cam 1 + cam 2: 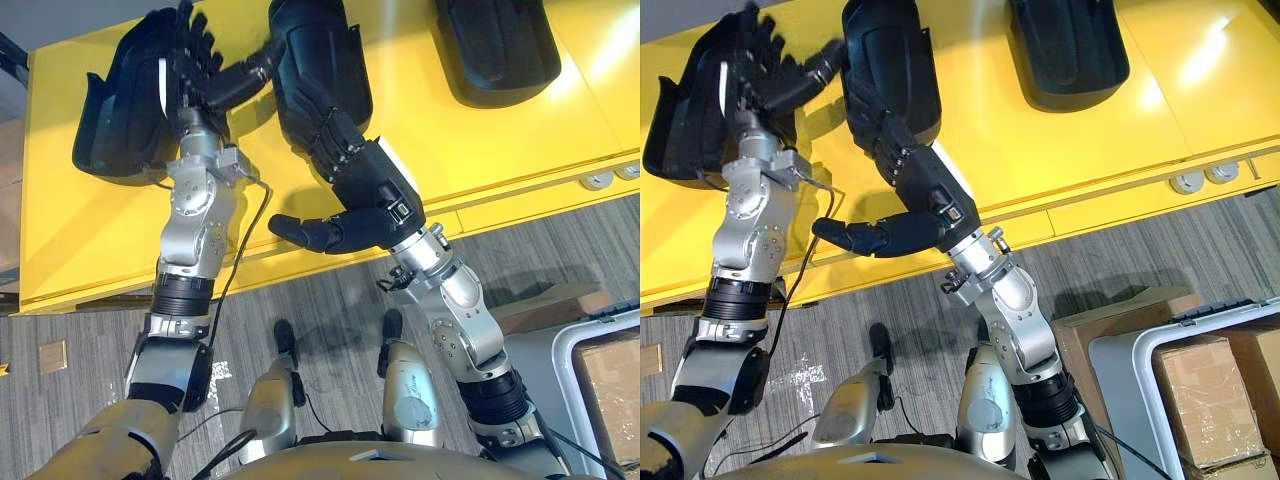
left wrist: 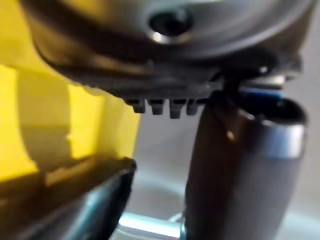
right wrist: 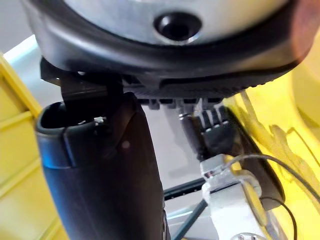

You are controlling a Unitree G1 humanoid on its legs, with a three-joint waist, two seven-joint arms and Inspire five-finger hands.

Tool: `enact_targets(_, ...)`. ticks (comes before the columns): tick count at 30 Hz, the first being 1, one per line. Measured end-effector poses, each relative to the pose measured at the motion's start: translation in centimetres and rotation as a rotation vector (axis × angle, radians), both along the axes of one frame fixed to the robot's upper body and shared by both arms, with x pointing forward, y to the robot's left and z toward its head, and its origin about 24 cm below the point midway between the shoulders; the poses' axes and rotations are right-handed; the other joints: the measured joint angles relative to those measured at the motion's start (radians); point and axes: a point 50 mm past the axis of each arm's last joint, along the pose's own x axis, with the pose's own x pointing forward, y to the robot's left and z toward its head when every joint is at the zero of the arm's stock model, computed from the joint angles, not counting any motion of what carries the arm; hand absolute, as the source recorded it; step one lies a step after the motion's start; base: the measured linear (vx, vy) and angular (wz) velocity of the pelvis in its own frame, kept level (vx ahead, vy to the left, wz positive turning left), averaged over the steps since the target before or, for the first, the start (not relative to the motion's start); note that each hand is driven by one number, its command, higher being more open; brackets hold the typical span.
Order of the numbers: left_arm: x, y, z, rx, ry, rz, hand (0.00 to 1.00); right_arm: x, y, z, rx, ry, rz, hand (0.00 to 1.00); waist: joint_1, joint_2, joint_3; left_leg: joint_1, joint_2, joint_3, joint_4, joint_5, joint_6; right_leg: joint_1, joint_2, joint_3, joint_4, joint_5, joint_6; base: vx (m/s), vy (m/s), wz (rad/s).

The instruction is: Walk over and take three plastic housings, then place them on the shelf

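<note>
Right hand (image 1: 352,162) rests flat-fingered on the middle housing (image 1: 320,40) at the worktop's (image 1: 480,150) far edge, left hand (image 1: 185,68) spread over the left housing (image 1: 105,130); we should hook each rim firmly before lifting

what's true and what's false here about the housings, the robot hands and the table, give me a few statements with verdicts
The leftmost housing, middle housing and rightmost housing all lie on the yellow table. True.
The right robot hand reaches onto the middle housing. True.
The left robot hand holds the rightmost housing. False: it is at the leftmost housing, and the rightmost lies untouched.
The table is blue. False: it is yellow.
Cardboard boxes stand to the robot's right. True.
</note>
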Motion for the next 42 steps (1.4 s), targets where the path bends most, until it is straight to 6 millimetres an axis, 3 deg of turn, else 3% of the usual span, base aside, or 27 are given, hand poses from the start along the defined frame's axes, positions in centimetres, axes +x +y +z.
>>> enact_targets(5,-4.2,-1.8,4.5,0.11,-0.311,-0.19,1.0,0.1,-0.5,0.0,-0.064,-0.04,-0.061,1.0,0.0,0.003,-0.002,0.034,-0.001,0.0,-0.003,-0.002,-0.001,0.025,-0.002,0.003,0.014,-0.011,-0.003,0.01,-0.008,-0.02)
enact_targets(8,-6.6,-2.0,4.6,0.158,-0.402,-0.245,1.0,0.2,-1.5,0.4,-0.051,-0.083,-0.127,1.0,-0.001,0.017,-0.01,0.054,-0.001,-0.008,-0.004,-0.004,-0.002,0.053,-0.004,-0.009,0.012,-0.018,-0.002,-0.01,-0.015,0.09)
enact_targets(11,-8.0,-1.2,2.2,0.167,-0.359,-0.242,1.0,0.5,-3.2,1.0,-0.031,-0.119,-0.217,1.0,0.007,0.045,-0.033,0.064,-0.001,-0.02,-0.008,-0.004,-0.002,0.075,-0.007,-0.026,0.007,-0.025,0.0,-0.01,-0.007,0.13)
enact_targets(14,-8.7,1.2,-2.0,0.105,-0.206,-0.15,1.0,0.7,-5.0,1.5,-0.045,-0.167,-0.334,1.0,0.023,0.077,-0.076,0.065,-0.002,-0.042,-0.018,0.001,-0.002,0.096,-0.01,-0.058,-0.009,-0.023,0.005,0.01,-0.008,0.24)
enact_targets(17,-9.8,3.4,-5.9,0.037,-0.06,-0.055,1.0,0.9,-6.1,1.9,-0.024,-0.176,-0.423,1.0,0.044,0.079,-0.097,0.064,-0.002,-0.085,-0.021,0.007,-0.003,0.132,-0.013,-0.105,-0.023,-0.022,0.006,0.02,-0.008,0.39)
enact_targets(20,-11.2,4.2,-9.1,0.052,0.075,0.004,1.0,1.9,-6.3,2.0,-0.044,-0.172,-0.502,1.0,0.088,0.063,-0.123,0.062,-0.005,-0.13,-0.027,0.013,-0.004,0.169,-0.016,-0.151,-0.042,-0.024,0.009,0.02,-0.002,0.43)
enact_targets(24,-12.9,4.4,-10.7,0.084,0.147,0.02,1.0,4.5,-6.1,1.7,-0.096,-0.119,-0.562,1.0,0.128,0.047,-0.14,0.058,-0.01,-0.181,-0.057,0.035,-0.002,0.199,-0.021,-0.205,-0.055,-0.027,0.009,-0.02,-0.011,0.45)
enact_targets(29,-14.6,4.4,-12.5,0.096,0.203,-0.022,1.0,7.5,-6.5,0.3,-0.346,-0.083,-0.655,1.0,0.191,0.047,-0.14,0.039,-0.029,-0.226,-0.063,0.053,0.006,0.215,-0.037,-0.249,-0.056,-0.027,0.015,-0.03,-0.005,0.29)
enact_targets(31,-14.9,4.2,-12.8,0.105,0.21,-0.051,1.0,8.2,-6.5,0.3,-0.428,-0.104,-0.668,1.0,0.193,0.047,-0.14,0.029,-0.031,-0.244,-0.063,0.06,0.007,0.218,-0.039,-0.268,-0.056,-0.027,0.016,-0.03,-0.024,0.25)
enact_targets(35,-15.7,3.1,-13.5,0.097,0.199,-0.161,1.0,9.4,-6.7,1.4,-0.619,-0.21,-0.702,1.0,0.218,0.044,-0.139,0.025,-0.031,-0.262,-0.064,0.065,0.005,0.227,-0.039,-0.286,-0.056,-0.026,0.018,-0.04,-0.039,0.13)
enact_targets(42,-16.2,3.0,-13.0,0.094,0.123,-0.198,1.0,9.9,-4.6,3.1,-0.875,-0.53,-0.674,1.0,0.245,0.023,-0.12,0.002,-0.029,-0.268,-0.065,0.065,0.015,0.219,-0.037,-0.301,-0.058,-0.034,0.013,-0.04,-0.039,0.06)
